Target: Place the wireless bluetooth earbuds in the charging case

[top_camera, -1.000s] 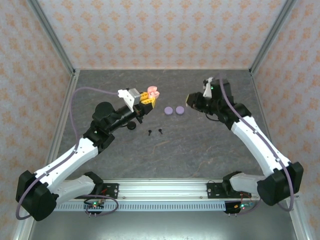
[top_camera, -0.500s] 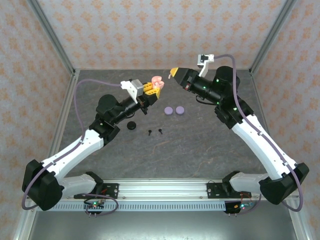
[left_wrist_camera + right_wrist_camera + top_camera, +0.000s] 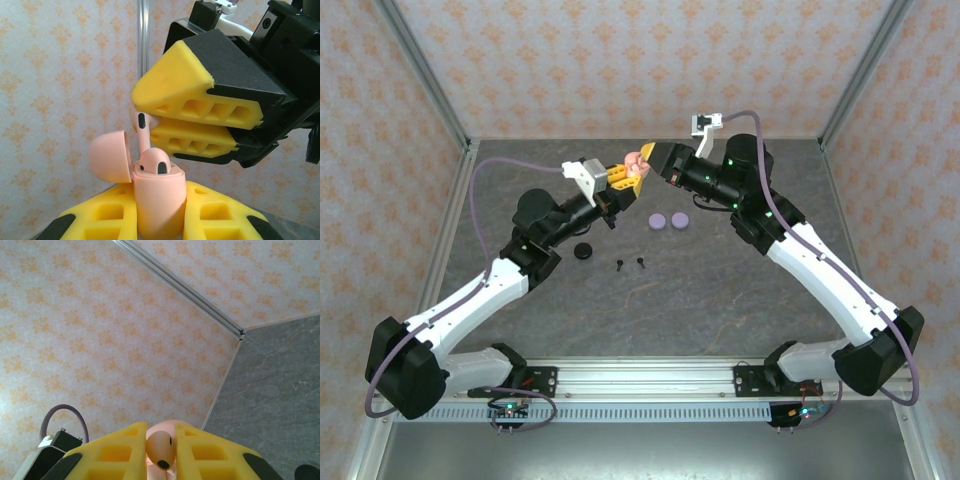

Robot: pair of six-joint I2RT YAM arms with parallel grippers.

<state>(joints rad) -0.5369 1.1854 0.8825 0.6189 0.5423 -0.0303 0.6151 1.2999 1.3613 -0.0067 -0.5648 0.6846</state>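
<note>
Left to right, top view. My left arm reached up and inward, and its jaws were clenched on the pink charging case, held off the desk with the hinged lid swung open to the left. Under it on the desk sat a black round case and, just right of that, two black earbuds, not in play. One pink bud already sat in the pink case. The second pink earbud was pinched in my right jaws, which came in from the right and above, clamped on its head. The key relation: that bud hung directly over the open case, its long axis (the stem) near upright and pointing down at the free slot, leaning slightly. The stem tip was at the case's mouth, just beside the seated bud; I couldn't tell if it had entered the slot. From my right wrist view the bud showed wedged between my yellow fingers. My judgement: the right arm does the insert, straight down along the stem, with the left only steadying the case. A skewed stem could jam on the rim. Further right, two lilac round cases lay side by side on the desk, well apart from both jaws.
</note>
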